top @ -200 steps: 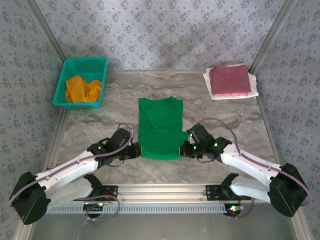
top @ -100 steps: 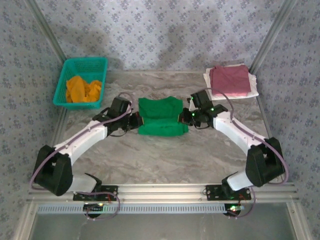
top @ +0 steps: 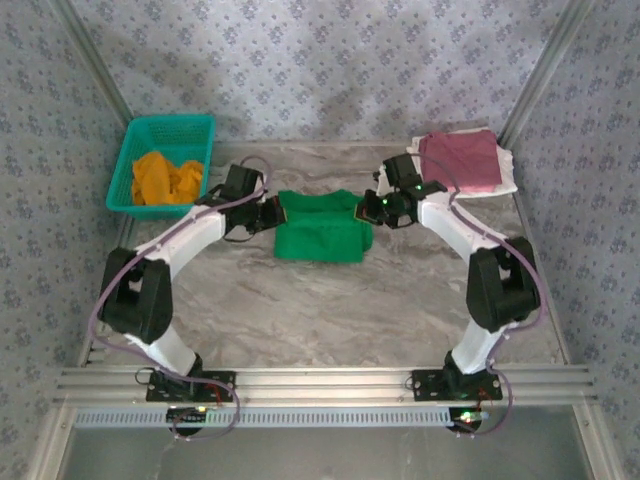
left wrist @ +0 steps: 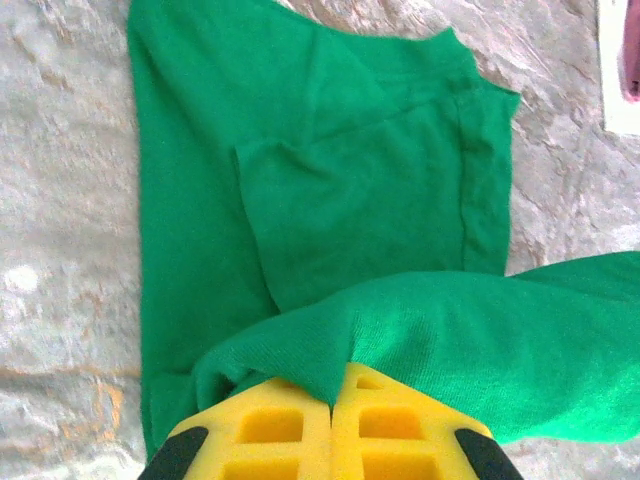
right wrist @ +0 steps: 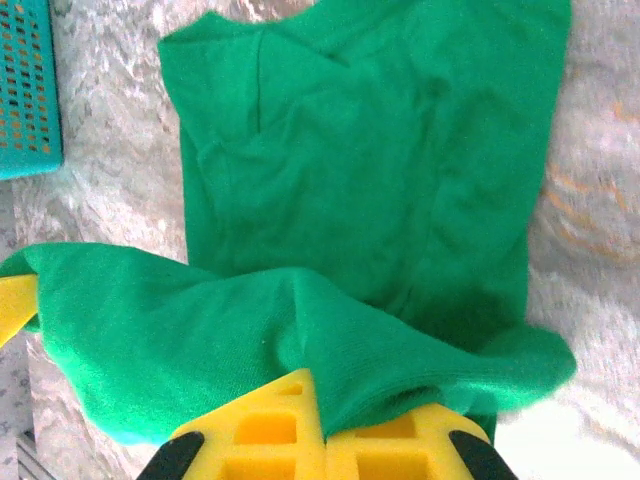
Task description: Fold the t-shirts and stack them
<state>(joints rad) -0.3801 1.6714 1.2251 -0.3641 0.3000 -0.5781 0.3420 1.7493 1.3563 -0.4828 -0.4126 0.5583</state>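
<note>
- The left jaws are closed tight on a pinch of the green t-shirt (top: 322,232). In the left wrist view the cloth (left wrist: 330,200) is nipped in the seam between the two yellow pads (left wrist: 270,430), which meet with no gap.
- The right jaws are likewise clamped shut on the same shirt. In the right wrist view a fold of it (right wrist: 380,170) is bunched between the yellow pads (right wrist: 260,435).
- The green t-shirt lies mid-worktop (top: 320,310), stretched between the two arms. Each jaw pair holds one side edge. The gripped edge is raised and draped over the flat part of the shirt below.
- The orange t-shirt (top: 167,178) is crumpled inside the teal basket (top: 165,122) at the far left corner.
- The maroon-pink t-shirt (top: 460,160) lies folded on top of a white one (top: 505,186) at the far right corner, well apart from the green shirt.
</note>
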